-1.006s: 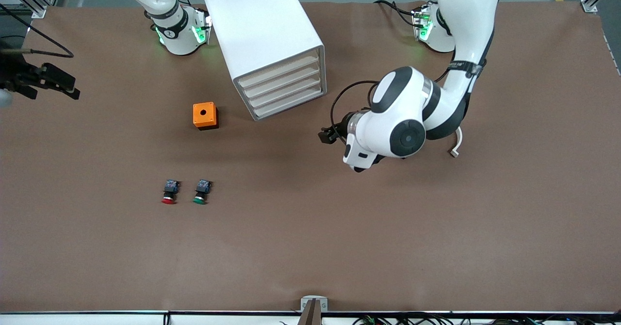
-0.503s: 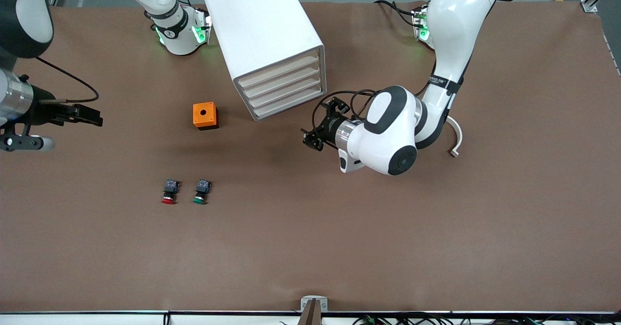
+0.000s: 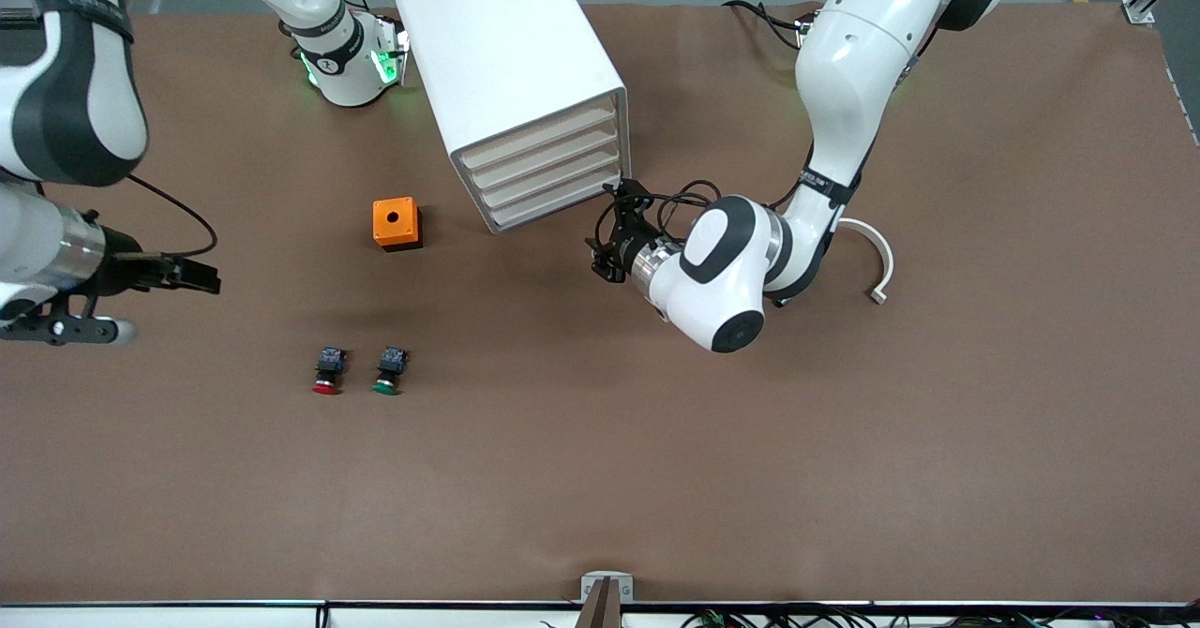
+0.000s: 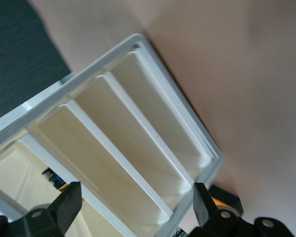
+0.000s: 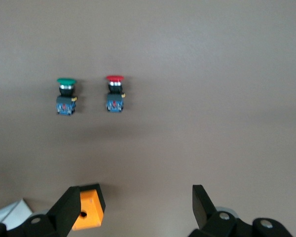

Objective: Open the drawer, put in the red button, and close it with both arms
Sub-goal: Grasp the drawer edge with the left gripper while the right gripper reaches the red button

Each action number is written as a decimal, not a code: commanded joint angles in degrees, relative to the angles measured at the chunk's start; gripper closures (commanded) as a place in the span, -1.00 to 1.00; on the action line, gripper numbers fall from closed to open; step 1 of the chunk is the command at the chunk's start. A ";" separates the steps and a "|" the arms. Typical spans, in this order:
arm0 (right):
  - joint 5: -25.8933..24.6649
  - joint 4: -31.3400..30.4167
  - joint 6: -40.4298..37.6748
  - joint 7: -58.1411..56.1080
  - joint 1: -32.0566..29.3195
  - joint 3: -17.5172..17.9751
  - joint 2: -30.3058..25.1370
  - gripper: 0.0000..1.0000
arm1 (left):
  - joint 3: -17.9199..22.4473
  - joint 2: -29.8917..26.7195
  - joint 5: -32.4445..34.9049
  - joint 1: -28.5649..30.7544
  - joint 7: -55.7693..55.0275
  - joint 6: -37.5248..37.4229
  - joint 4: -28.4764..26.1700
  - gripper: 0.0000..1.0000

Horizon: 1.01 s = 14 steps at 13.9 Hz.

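Observation:
The white cabinet [image 3: 511,75] holds a stack of cream-fronted drawers [image 3: 548,173], all pushed in. My left gripper [image 3: 607,246] hangs just in front of the stack's lower corner at the left arm's end, open and empty. In the left wrist view the drawer fronts [image 4: 113,148] fill the space between its fingers [image 4: 69,203]. The red button [image 3: 326,373] lies on the table beside a green one [image 3: 386,372]. My right gripper [image 3: 204,281] is over bare table toward the right arm's end, open and empty. Its wrist view shows the red button [image 5: 114,94] and the green button [image 5: 65,97].
A small orange box with a round hole [image 3: 397,223] stands between the cabinet and the buttons; the box [image 5: 87,212] also shows beside one right finger. A white curved piece [image 3: 879,258] lies on the brown table [image 3: 844,469] near the left arm.
The left arm has swung its gripper in toward the drawer fronts. The right arm has come farther in from the table's end, toward the buttons. Both stay open.

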 commanded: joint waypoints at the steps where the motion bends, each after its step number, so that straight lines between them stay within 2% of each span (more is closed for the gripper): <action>1: 0.61 -7.06 9.06 2.99 1.22 0.19 -0.14 -1.00 | 0.07 1.64 -2.69 0.50 -7.89 -6.51 0.95 -0.99; 3: 0.61 -9.97 14.79 3.08 2.18 0.28 1.26 -1.00 | 0.07 3.75 -5.85 1.02 -13.61 -10.55 0.86 -0.99; 5: 0.61 -10.16 17.61 4.31 2.54 0.28 3.80 -1.00 | -0.02 5.60 -7.18 1.38 -18.36 -12.94 0.77 -0.99; 9: 2.10 -14.27 28.05 4.40 3.42 0.28 7.15 -1.00 | -0.02 8.06 -11.74 1.20 -19.87 -15.32 0.33 -0.98; 10: 2.11 -15.86 31.30 4.75 3.42 0.28 7.68 -1.00 | -0.02 8.50 -12.27 0.94 -19.87 -15.32 0.42 -0.89; 12: 2.11 -17.36 35.53 5.19 3.77 0.28 9.78 -1.00 | -0.02 8.59 -13.50 0.76 -19.88 -15.32 0.42 -0.37; 14: 2.11 -18.50 39.31 7.81 4.55 0.28 11.45 -1.00 | -0.10 9.12 -13.77 0.59 -19.96 -15.32 0.24 -0.04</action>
